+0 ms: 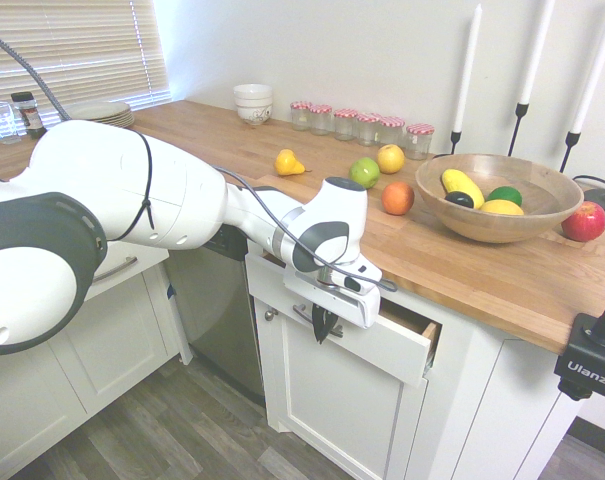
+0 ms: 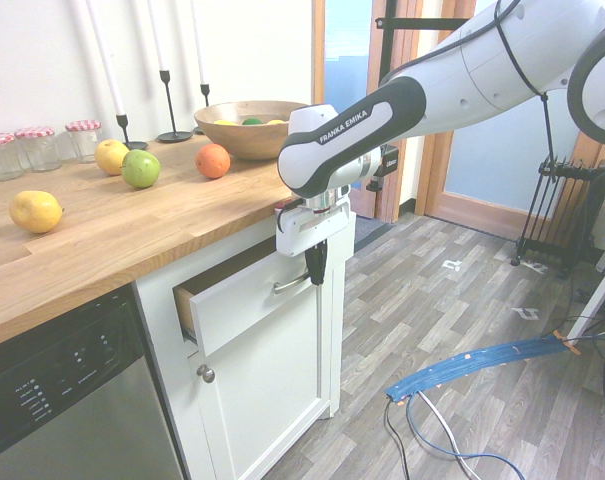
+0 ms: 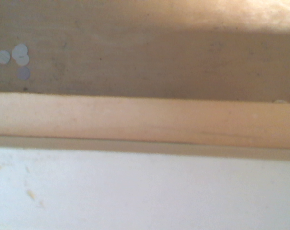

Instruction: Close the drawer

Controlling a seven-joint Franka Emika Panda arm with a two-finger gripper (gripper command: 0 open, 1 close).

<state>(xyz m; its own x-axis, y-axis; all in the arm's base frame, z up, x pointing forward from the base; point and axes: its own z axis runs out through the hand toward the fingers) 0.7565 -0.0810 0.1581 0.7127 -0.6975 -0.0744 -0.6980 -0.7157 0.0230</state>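
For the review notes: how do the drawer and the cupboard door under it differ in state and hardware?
The drawer stands partly open, while the cupboard door is shut. The drawer has a curved bar handle; the door has a round knob. The drawer front is wide and low, the door taller. Both are white, with silver-toned hardware.

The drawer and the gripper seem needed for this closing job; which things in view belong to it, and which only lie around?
For the job:
- drawer, partly open
- its handle
- gripper, at the drawer front

Just lying about:
- orange
- green apple
- wooden bowl
- red apple
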